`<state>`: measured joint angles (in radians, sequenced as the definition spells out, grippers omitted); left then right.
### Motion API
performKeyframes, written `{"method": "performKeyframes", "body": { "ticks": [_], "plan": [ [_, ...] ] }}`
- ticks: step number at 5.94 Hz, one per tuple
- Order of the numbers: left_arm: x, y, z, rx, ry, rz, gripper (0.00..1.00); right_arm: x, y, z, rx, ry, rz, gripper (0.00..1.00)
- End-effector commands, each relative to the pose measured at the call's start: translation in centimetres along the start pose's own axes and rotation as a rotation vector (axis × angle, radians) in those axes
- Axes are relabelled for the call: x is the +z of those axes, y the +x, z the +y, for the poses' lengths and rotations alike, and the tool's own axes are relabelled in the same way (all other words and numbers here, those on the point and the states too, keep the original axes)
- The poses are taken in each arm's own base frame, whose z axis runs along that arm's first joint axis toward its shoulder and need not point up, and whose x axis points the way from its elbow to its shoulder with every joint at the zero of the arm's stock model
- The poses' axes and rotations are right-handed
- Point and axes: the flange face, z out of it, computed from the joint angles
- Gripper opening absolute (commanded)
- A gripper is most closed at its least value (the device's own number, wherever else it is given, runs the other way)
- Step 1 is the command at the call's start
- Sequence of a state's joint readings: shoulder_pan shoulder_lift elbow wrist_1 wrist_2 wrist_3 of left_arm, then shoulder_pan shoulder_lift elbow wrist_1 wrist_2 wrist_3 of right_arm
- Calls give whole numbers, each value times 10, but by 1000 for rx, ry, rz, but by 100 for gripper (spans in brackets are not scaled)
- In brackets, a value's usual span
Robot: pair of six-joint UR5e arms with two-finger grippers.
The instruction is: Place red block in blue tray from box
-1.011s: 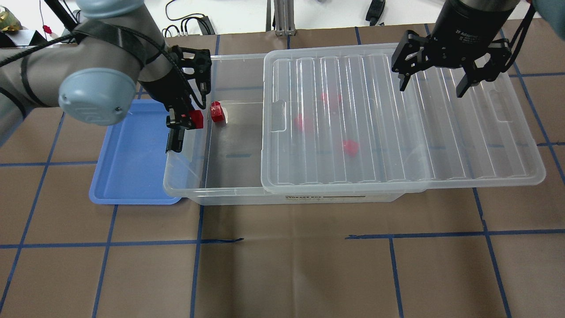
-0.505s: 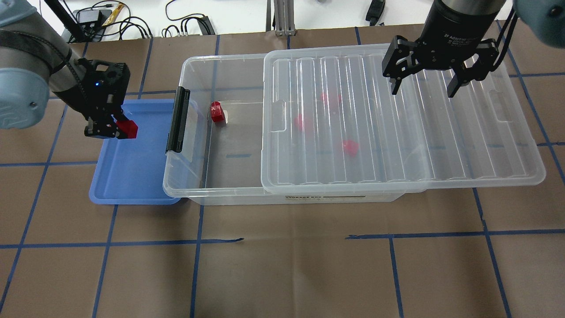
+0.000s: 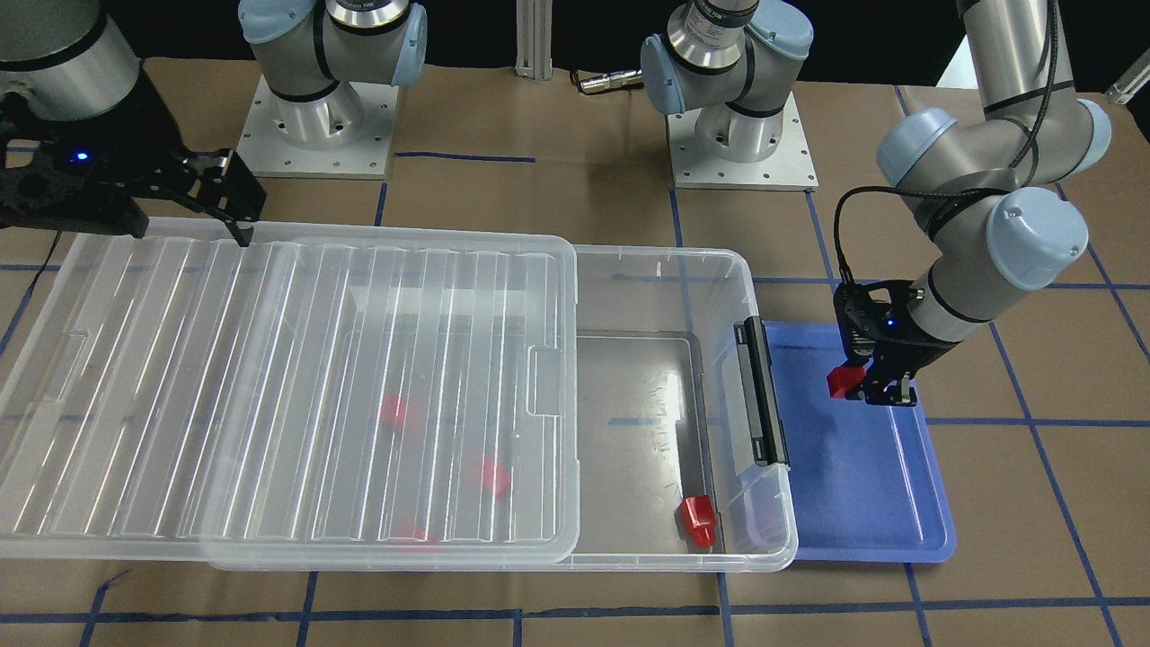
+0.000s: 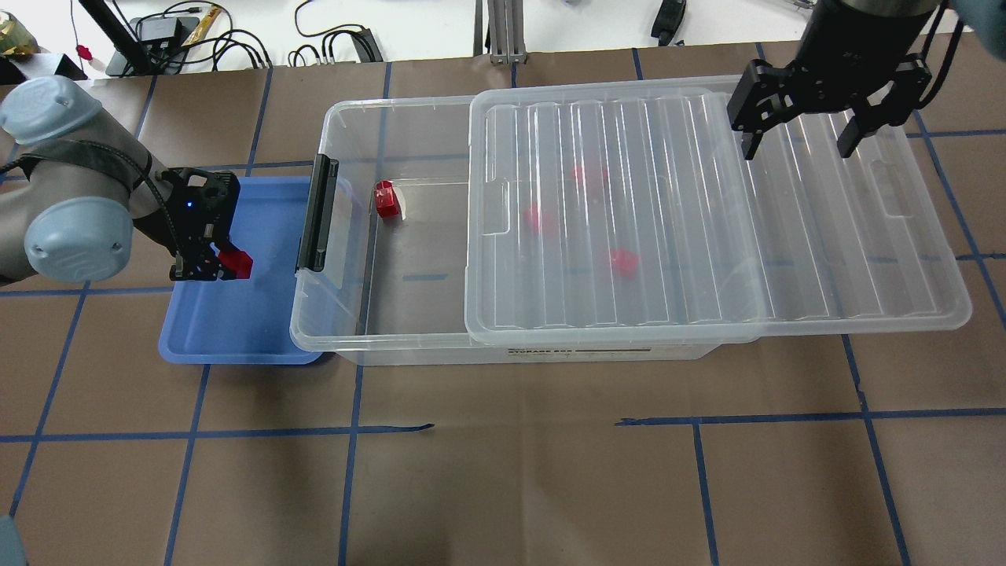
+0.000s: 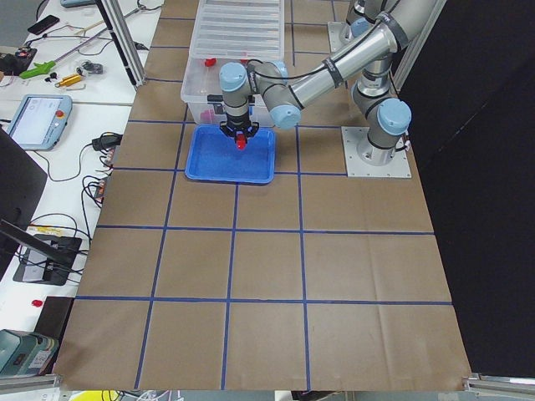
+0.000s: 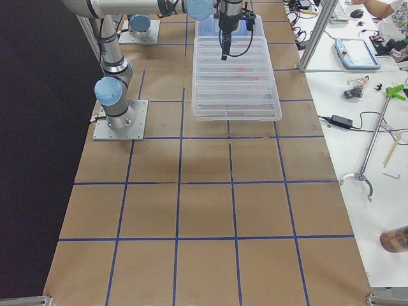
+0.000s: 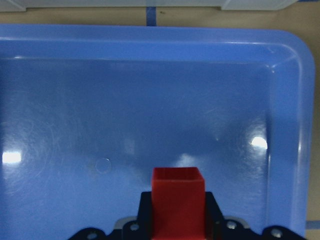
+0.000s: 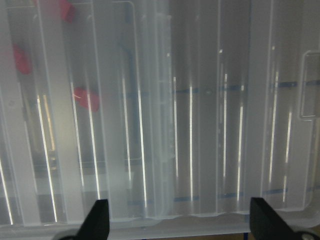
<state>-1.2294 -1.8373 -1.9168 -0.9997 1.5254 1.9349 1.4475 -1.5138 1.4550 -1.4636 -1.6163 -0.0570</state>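
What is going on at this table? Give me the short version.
The left gripper is shut on a red block and holds it over the blue tray, not yet released. The right gripper is open above the clear lid, which lies shifted across the box and leaves the end by the tray uncovered. Another loose block sits in that open end, and three more show faintly under the lid.

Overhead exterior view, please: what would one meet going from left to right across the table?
Left gripper, the red block it holds over the blue tray, black latch, loose red block in the box, three blocks under the lid, right gripper.
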Motion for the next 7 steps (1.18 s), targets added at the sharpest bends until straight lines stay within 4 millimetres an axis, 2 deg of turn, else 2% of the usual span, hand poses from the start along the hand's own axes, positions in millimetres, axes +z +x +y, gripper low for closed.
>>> {"method": "performKeyframes", "body": {
  "ticks": [1, 2, 3, 4, 5, 6, 7],
  "plan": [
    [50, -11, 2, 6, 1, -2, 8, 4, 84, -10, -1, -9, 7, 100],
    [53, -13, 1, 6, 15, -4, 46, 6, 132, -14, -52, 27, 17, 100],
    [51, -13, 1, 3, 29, 1, 95, 16, 176, -18, -69, 17, 14, 100],
    [31, -11, -7, 3, 24, -6, 97, 29, 218, -18, -54, 3, 4, 100],
    [-22, -2, -16, -95, 26, 9, 97, 40, 260, -26, -86, 26, 53, 100],
    [-76, 9, -57, -97, 23, 38, 98, 62, 288, -38, -90, 23, 67, 100],
    [-129, 17, -91, -199, 10, 47, 98, 83, 298, -47, -77, 0, 54, 100]
  ]
}}
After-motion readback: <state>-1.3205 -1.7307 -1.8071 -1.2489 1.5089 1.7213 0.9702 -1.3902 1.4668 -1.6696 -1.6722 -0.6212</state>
